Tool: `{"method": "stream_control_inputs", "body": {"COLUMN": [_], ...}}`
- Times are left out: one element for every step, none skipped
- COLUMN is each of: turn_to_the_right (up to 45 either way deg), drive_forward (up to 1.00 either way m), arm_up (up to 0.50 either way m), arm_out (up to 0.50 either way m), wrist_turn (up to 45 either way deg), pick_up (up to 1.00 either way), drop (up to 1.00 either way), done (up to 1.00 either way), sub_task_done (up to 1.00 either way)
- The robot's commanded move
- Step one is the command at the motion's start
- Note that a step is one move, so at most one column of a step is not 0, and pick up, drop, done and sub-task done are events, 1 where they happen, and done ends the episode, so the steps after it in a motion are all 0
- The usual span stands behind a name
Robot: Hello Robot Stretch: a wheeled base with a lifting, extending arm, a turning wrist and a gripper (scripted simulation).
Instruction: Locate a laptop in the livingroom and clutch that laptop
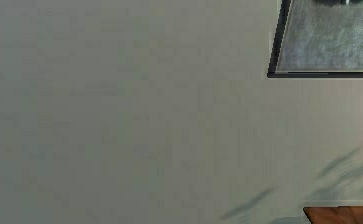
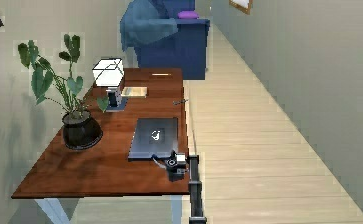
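1. The gripper (image 2: 172,160) sits at the far end of the arm (image 2: 196,195), right at the edge of the table (image 2: 84,170). The laptop (image 2: 152,137), lid down, lies flat on the wood just past the fingers. Tabletop and laptop lie behind the gripper's far end, so I cannot tell whether it holds anything, or whether it touches the laptop at all.
2. Risk, poor purchase: the laptop is thin and flush with the wood. Fingers arriving too high would probably skate across the lid; arriving too low, they would jam against the table edge beside them.
3. Risk, pushing instead of taking: a shove from the gripper would likely slide the laptop away from it, toward the lamp beyond the laptop's far side, with the potted plant off to the laptop's left.
4. Risk, corner grip: caught by one corner only, the laptop would probably tilt on the lift and slip, dropping back on the table or onto the floor (image 2: 259,140) behind the gripper.
5. Risk, base movement: the wall (image 1: 139,100) and its framed picture (image 1: 324,40) look close ahead of the robot, so driving forward to correct the reach could bump it and drag the gripper along the table edge.
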Motion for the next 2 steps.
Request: {"method": "stream_control_inputs", "body": {"turn_to_the_right": [0.0,0.0], "drive_forward": [0.0,0.0], "arm_up": [0.1,0.0], "arm_out": [0.0,0.0], "wrist_turn": [0.0,0.0], "pick_up": [0.0,0.0], "drop": [0.0,0.0], "done": [0.0,1.0], "sub_task_done": [0.0,0.0]}}
